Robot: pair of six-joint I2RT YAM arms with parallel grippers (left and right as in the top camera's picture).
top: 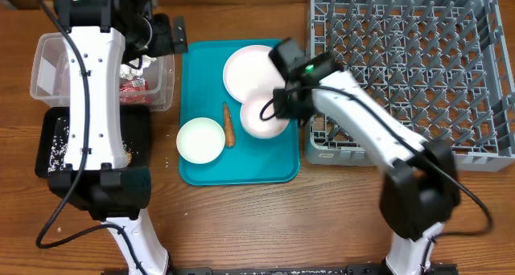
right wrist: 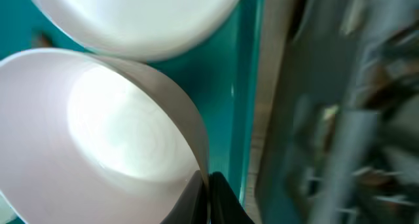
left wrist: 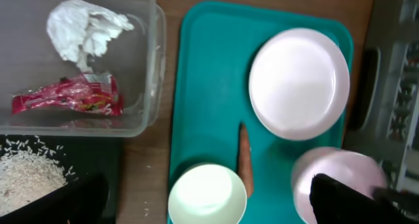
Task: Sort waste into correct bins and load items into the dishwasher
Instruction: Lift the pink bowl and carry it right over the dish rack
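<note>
**Right end effector clamped on bowl rim**

The right end effector point(right wrist: 207, 196) is pinched narrow on the rim of the pink bowl point(top: 259, 119). The bowl is at the right side of the teal tray point(top: 201, 169), mid-counter, beside the dish rack point(top: 402, 50) in the far right corner. The left end effector point(top: 166, 35) is spread wide and empty, above the clear bin point(top: 42, 62) near the far left corner.
</note>
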